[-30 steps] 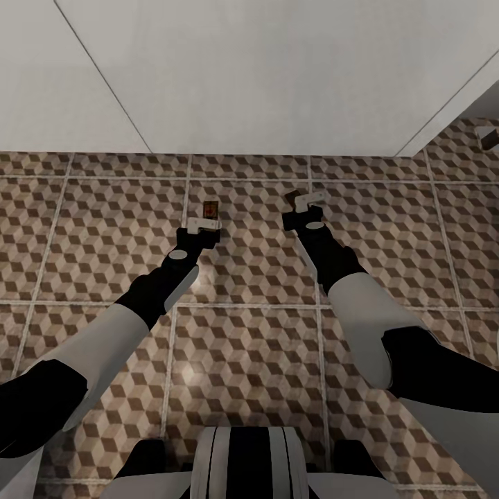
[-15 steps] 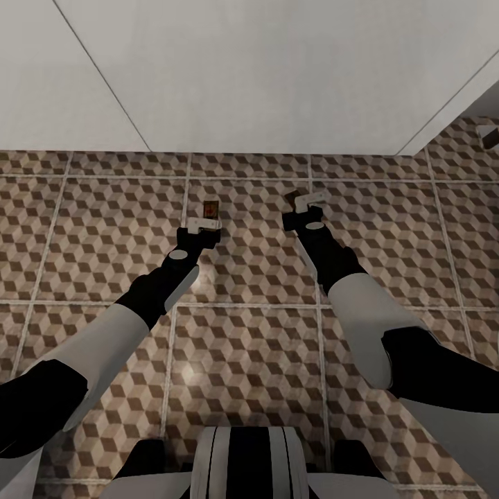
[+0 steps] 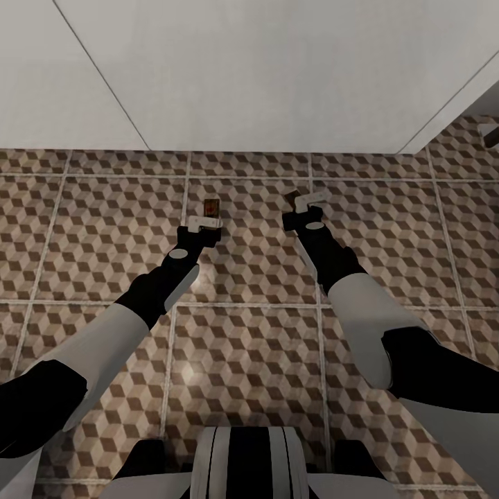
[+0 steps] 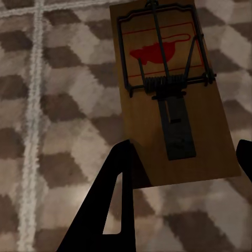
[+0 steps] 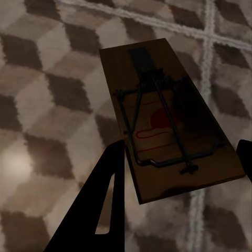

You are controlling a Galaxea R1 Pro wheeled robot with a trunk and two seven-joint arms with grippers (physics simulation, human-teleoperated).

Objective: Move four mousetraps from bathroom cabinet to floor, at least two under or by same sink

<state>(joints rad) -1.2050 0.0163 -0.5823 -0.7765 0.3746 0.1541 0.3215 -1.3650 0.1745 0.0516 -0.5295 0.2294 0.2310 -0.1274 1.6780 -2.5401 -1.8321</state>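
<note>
Tiled floor (image 3: 249, 346) unchanged; both grippers (image 3: 203, 223) (image 3: 305, 201) closed, each gripping a mousetrap, mousetraps (image 4: 173, 94) (image 5: 168, 136) held off the floor.

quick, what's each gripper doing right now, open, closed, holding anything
Left gripper: closed on a mousetrap, holding it above the tiled floor.
Right gripper: closed on another mousetrap, holding it above the floor.

Left gripper (image 3: 205, 223) low over floor (image 3: 104, 229), one trap (image 3: 212, 206) held off the tiles at its tips, trap's near end between the fingers (image 4: 113, 199). Right gripper (image 3: 305, 205) likewise, second trap (image 3: 292, 196) held off the floor, between its fingers (image 5: 105, 199). Cabinet front beyond both traps.
</note>
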